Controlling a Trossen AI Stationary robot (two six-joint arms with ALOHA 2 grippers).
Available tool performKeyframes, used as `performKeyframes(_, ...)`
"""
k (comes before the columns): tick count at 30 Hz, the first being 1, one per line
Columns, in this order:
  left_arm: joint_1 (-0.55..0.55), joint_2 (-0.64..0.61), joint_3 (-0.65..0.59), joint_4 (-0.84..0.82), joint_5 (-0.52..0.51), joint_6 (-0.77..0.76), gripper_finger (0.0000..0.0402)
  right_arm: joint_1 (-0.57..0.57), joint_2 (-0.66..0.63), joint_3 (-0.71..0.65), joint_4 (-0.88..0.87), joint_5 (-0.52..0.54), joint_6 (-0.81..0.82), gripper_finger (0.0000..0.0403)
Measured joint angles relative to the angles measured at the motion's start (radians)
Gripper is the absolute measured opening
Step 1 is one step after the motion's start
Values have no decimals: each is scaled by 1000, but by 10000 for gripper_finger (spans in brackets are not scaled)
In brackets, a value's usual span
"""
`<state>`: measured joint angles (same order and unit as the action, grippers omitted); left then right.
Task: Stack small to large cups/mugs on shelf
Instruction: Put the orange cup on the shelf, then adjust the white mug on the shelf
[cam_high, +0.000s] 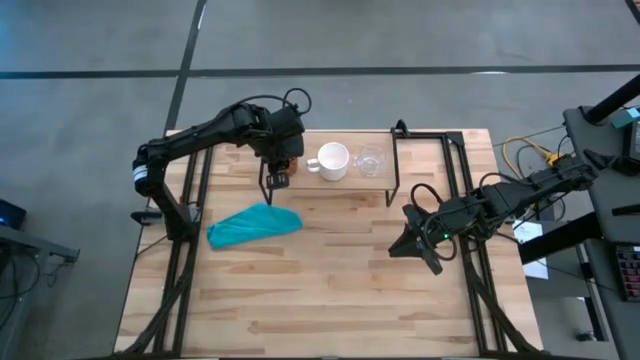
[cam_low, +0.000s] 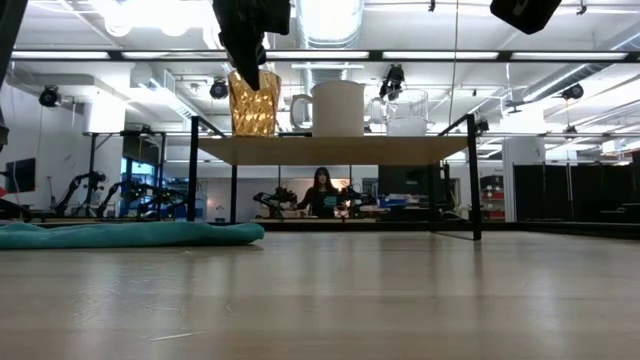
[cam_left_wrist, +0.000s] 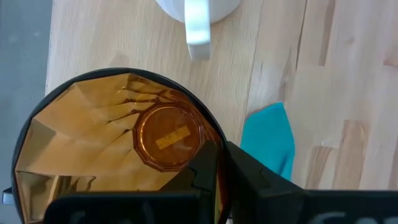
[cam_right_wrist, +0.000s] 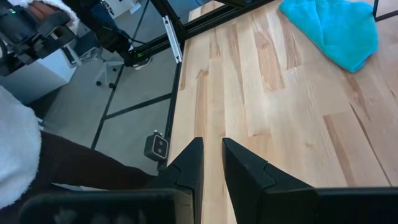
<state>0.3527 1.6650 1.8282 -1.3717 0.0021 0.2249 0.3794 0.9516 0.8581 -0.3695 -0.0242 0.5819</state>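
The shelf (cam_low: 330, 150) carries three vessels in a row, each standing on its base. The amber-brown textured cup (cam_low: 253, 105) is at the shelf's left end. The white handled mug (cam_low: 335, 108) is in the middle and the small clear glass cup (cam_low: 405, 112) at the right end. My left gripper (cam_high: 280, 160) hangs over the amber cup (cam_high: 289, 162), shut on its rim. My right gripper (cam_high: 420, 245) waits slightly open, low over the table's right part, away from the shelf. My left gripper (cam_left_wrist: 221, 155) holds the amber cup (cam_left_wrist: 93, 143) by its rim (cam_left_wrist: 222, 163), one finger (cam_left_wrist: 205, 174) inside the cup and the other (cam_left_wrist: 261, 180) outside. The fingers come from above, pointing down. The cup stands upright, its base on the shelf board (cam_left_wrist: 93, 37).
A teal cloth (cam_high: 255, 225) lies crumpled on the table in front of the shelf's left end. The mug's handle (cam_left_wrist: 198, 28) points toward the amber cup, close to it. Black frame rails (cam_high: 460, 190) run along the table's left and right sides. A person shows in the room beyond (cam_low: 322, 190).
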Motion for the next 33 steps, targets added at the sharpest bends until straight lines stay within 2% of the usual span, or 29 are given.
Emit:
performKeyframes(8,1,0,1,1,-9,-1,9,0,0,0,0,0,0,54)
performKeyframes(14,1,2,0,0,-14,-2,51,0,0,0,1,0,0,54)
performKeyframes(20,1,-1,4,1,-69,-5,83,0,0,0,3,0,0,54)
performKeyframes(33,-28,-18,127,2,-62,-10,87,0,0,0,3,0,1,54)
